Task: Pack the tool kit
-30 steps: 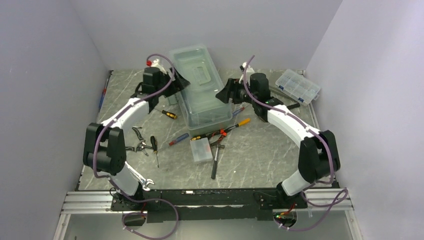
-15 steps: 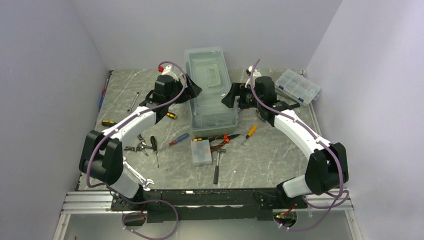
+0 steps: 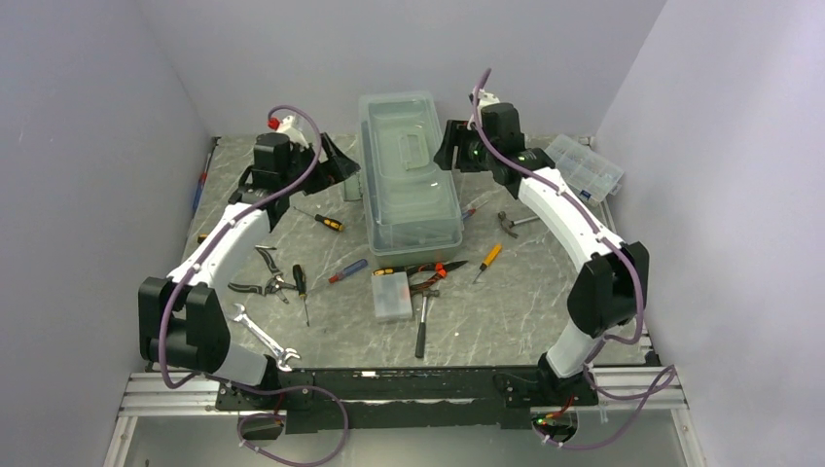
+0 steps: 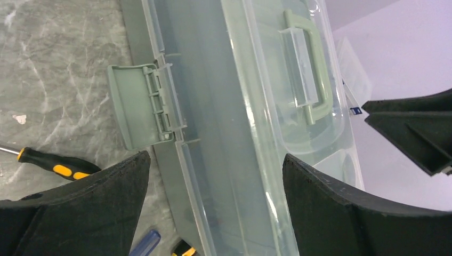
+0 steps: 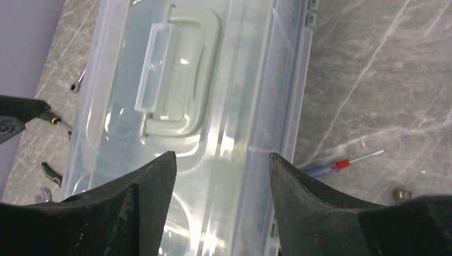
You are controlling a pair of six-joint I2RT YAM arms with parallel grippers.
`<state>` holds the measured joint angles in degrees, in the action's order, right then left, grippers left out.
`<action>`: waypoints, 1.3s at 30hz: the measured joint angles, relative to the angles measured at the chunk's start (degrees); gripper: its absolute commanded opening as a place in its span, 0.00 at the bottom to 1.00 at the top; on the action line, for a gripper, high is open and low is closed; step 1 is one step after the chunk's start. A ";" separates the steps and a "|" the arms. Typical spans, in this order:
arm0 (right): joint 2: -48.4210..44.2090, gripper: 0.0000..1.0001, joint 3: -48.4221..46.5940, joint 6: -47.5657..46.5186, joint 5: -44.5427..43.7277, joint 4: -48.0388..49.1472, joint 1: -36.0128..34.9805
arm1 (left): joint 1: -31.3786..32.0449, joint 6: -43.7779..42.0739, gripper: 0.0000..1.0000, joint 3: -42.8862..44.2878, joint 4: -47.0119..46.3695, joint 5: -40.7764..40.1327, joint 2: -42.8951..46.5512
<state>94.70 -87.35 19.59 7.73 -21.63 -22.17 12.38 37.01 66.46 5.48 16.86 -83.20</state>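
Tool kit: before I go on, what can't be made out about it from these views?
- Contents: the tool kit's cloudy lid blurs them in every view.
- Near end: in the left wrist view, cut off by the bottom edge and the left claw's fingers.
- Right-hand wall: the right wrist view looks down on it; any latch there is past the top edge.

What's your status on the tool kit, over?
Left tool and right tool open, empty, either side of the large sage-green plastic toolbox. Clear lid down, green latch looks undone. Screwdrivers, pliers, hammer loose on the grey marble table.
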 measured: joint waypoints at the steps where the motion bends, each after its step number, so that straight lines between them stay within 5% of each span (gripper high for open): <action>1: 1.14 0.66 -1.66 0.02 0.11 -0.50 0.00 | -0.68 -0.17 0.95 0.00 0.15 0.59 -0.04; 11: 7.13 0.66 -11.37 -0.17 -0.04 -4.90 -1.73 | -1.25 -3.28 0.92 2.29 4.72 5.38 -2.69; 19: 9.25 0.56 -14.47 -0.35 -2.95 -6.23 -2.93 | 5.11 -9.16 0.87 18.95 12.92 -1.40 -5.79; 26: 12.57 0.60 -20.46 0.39 -2.64 -7.45 -2.93 | 5.84 -8.83 0.79 22.45 12.96 -1.14 -8.59; 34: 9.07 0.64 -11.56 4.44 -3.06 -2.64 -1.97 | 9.09 -6.12 0.78 34.10 14.49 0.46 -19.91; 39: -4.42 0.64 5.73 9.94 -4.94 6.05 3.58 | 11.61 -4.20 0.79 41.18 15.85 0.44 -25.46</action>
<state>90.28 -81.62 29.54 2.79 -15.57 -18.59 23.99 32.82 107.63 21.32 17.30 -108.66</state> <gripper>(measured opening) 0.637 0.788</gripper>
